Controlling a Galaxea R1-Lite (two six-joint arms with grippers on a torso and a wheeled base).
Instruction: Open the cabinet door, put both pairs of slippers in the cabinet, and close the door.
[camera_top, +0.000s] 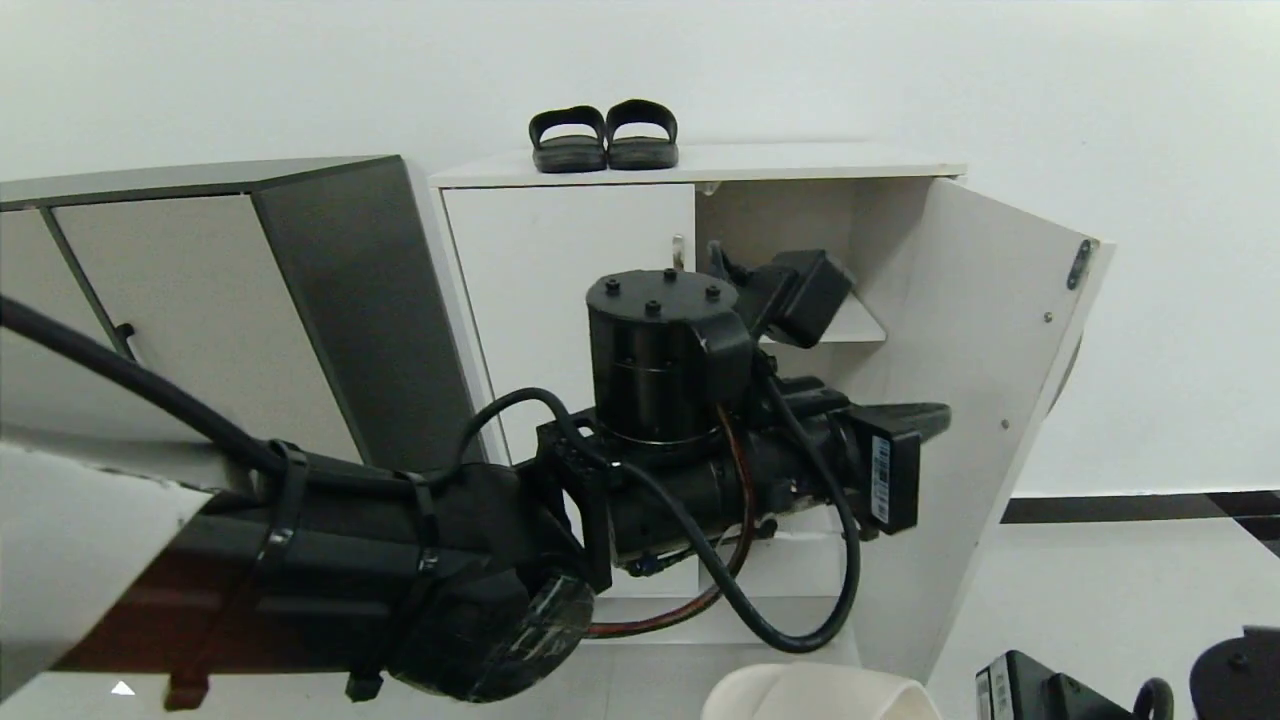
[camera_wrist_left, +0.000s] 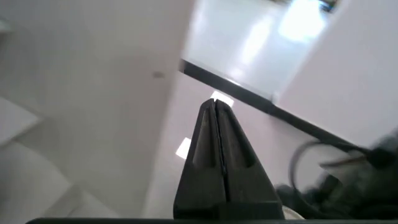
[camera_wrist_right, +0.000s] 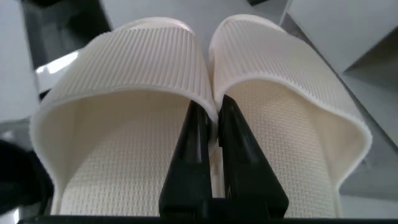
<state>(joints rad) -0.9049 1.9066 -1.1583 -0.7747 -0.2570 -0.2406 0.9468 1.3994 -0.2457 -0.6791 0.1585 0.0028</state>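
Cream slippers (camera_wrist_right: 143, 93) lie nearest, side by side with toes pointing away. The right gripper (camera_wrist_right: 209, 115) is clamped on their two inner edges where they meet, with one finger under each strap, so it carries both as a pair. In the head view the pair sits low at the bottom edge, in front of the cabinet (camera_top: 570, 290) and below its open side.

Farther on, the left arm stretches across the cabinet front. The left gripper (camera_top: 925, 420) has its fingers pressed flat together with nothing between them. It hangs level with the open compartment, with its tips close to the inner face of the door (camera_top: 1000, 350). Whether they touch the door I cannot tell.

The door is the right-hand one and stands swung wide open to the right. The left-hand door is shut. Inside the open half a white shelf (camera_top: 855, 325) shows behind the arm.

On the cabinet top, near the wall (camera_top: 1100, 100), black slippers (camera_top: 603, 137) stand as a neat pair, toes forward and touching each other. A grey cabinet (camera_top: 350, 300) stands just beside the white one on its left.
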